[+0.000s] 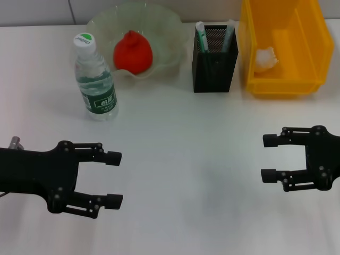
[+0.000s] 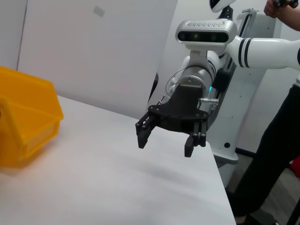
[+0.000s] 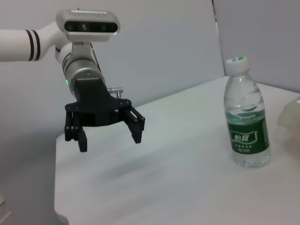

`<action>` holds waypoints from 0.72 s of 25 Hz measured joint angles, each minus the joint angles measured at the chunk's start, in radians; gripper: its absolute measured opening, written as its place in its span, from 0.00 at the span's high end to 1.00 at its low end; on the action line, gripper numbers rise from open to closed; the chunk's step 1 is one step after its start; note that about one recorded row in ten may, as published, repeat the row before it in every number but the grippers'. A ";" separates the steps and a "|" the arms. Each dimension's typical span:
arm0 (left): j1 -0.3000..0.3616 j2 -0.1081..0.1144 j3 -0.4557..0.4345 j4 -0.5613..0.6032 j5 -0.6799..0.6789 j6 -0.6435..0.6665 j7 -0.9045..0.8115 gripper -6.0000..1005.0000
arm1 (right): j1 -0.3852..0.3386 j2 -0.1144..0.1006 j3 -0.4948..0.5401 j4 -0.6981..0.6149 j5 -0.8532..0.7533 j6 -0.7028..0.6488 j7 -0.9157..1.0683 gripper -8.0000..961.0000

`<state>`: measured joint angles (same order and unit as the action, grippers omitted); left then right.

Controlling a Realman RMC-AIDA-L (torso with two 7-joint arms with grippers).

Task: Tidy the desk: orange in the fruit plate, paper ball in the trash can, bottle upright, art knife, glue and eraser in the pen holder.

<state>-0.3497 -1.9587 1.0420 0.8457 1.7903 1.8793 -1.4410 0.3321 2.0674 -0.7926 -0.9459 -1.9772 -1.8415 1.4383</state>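
Nearest us, the black left gripper [image 1: 115,178] hovers over the white surface [image 1: 186,159], fingers apart, nothing held. Behind it the clear plastic water bottle [image 1: 94,79] stands upright; the orange [image 1: 133,52] sits in the translucent fruit plate [image 1: 159,21]. Green-capped tools fill the black mesh pen holder [image 1: 214,66], and the paper ball [image 1: 264,57] lies in the yellow bin [image 1: 281,82]. Black right gripper [image 1: 270,158] hovers, fingers spread and empty — tidying looks finished.

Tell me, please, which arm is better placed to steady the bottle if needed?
Left, probably. The left gripper hangs open on the same side as the bottle; the right gripper, also open, is far across, near the bin.
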 joint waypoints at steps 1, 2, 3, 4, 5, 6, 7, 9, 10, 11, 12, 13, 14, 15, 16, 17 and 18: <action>0.000 0.000 -0.001 0.000 0.002 0.000 0.000 0.16 | 0.001 0.000 0.000 0.000 -0.003 0.000 0.000 0.18; -0.001 0.000 -0.002 0.001 0.002 0.000 0.000 0.16 | 0.002 0.000 0.000 0.000 -0.006 0.000 0.000 0.18; 0.000 0.001 -0.002 0.001 0.002 0.001 0.000 0.16 | 0.002 0.001 0.000 0.000 -0.007 0.000 0.000 0.18; 0.000 0.001 -0.003 0.001 0.003 0.001 0.000 0.16 | 0.003 0.002 0.000 0.000 -0.008 0.001 0.000 0.18; 0.000 0.001 -0.003 0.001 0.003 0.001 0.000 0.16 | 0.003 0.004 0.000 0.000 -0.010 0.003 0.000 0.18; 0.002 0.001 -0.003 0.000 0.003 0.000 0.000 0.16 | 0.003 0.004 0.000 0.000 -0.013 0.005 0.000 0.18; 0.002 0.001 -0.004 -0.001 0.003 -0.001 0.000 0.16 | 0.003 0.005 0.000 0.000 -0.016 0.006 0.000 0.18; 0.003 0.001 -0.004 -0.001 0.003 -0.004 0.000 0.16 | 0.003 0.007 0.000 0.003 -0.020 0.009 0.000 0.18; 0.003 0.001 -0.004 -0.001 0.003 -0.004 0.000 0.16 | 0.003 0.007 0.000 0.003 -0.020 0.009 0.000 0.18; 0.003 0.001 -0.004 -0.001 0.003 -0.005 0.000 0.16 | 0.004 0.007 0.000 0.004 -0.021 0.009 0.001 0.18; 0.003 0.001 -0.004 -0.001 0.003 -0.006 0.000 0.16 | 0.005 0.007 0.000 0.005 -0.021 0.009 0.001 0.18; 0.003 0.001 -0.004 -0.001 0.003 -0.007 0.000 0.16 | 0.006 0.007 0.000 0.006 -0.022 0.009 0.001 0.18; 0.003 0.001 -0.004 -0.002 0.003 -0.007 0.000 0.16 | 0.006 0.007 0.000 0.006 -0.022 0.009 0.001 0.18; 0.003 0.001 -0.004 -0.002 0.004 -0.007 0.000 0.16 | 0.006 0.007 0.000 0.006 -0.022 0.009 0.001 0.18; 0.003 0.001 -0.004 -0.002 0.004 -0.007 0.000 0.16 | 0.006 0.008 0.000 0.007 -0.022 0.009 0.001 0.18; 0.003 0.001 -0.004 -0.002 0.004 -0.007 0.000 0.16 | 0.006 0.008 0.000 0.007 -0.022 0.010 0.001 0.18; 0.003 0.001 -0.004 -0.002 0.005 -0.008 0.000 0.16 | 0.005 0.008 0.000 0.008 -0.022 0.010 0.001 0.18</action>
